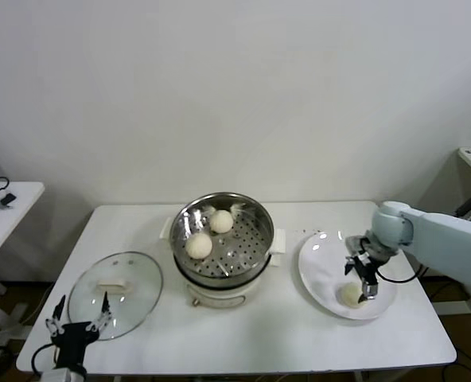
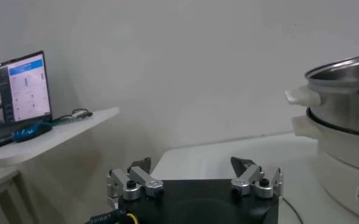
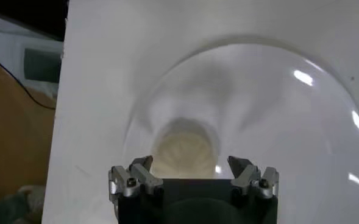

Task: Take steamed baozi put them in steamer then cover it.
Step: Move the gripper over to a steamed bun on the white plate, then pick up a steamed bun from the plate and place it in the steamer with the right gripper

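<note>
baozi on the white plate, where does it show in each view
Head view: baozi lies on the white plate, under the right gripper.
Left wrist view: not in it.
Right wrist view: baozi ahead between the open fingers.
Shared landmark: the plate.

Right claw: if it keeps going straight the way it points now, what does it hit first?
Most likely the baozi on the white plate: the open right claw points down with the bun between its fingers. How far above it stands is unclear.
</note>
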`<action>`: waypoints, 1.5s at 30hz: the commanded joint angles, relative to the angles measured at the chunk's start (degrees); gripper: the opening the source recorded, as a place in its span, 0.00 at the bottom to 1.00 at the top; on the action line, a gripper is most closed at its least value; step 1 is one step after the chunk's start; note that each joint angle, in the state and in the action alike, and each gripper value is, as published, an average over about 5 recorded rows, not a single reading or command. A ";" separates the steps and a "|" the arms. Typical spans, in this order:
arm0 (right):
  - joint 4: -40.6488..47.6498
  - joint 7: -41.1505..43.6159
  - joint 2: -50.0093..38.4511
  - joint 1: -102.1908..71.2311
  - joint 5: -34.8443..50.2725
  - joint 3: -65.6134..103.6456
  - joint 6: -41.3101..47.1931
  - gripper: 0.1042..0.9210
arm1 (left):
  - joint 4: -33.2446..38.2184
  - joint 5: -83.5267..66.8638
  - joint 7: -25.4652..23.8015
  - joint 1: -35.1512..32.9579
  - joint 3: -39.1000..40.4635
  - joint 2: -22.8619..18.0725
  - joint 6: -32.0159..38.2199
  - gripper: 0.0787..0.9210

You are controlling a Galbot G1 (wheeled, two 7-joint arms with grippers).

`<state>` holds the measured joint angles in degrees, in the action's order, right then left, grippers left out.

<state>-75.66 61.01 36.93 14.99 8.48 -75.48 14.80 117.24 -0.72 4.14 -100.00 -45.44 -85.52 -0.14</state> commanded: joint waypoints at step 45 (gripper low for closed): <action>3.78 9.30 24.17 35.60 -2.28 -8.10 -39.83 0.69 | 0.20 -0.05 0.07 -1.69 0.01 -0.09 -0.12 0.88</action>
<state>-71.73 67.12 51.88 37.21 5.51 -81.38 -10.47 117.45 -0.84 4.25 -101.52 -45.43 -85.69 -0.16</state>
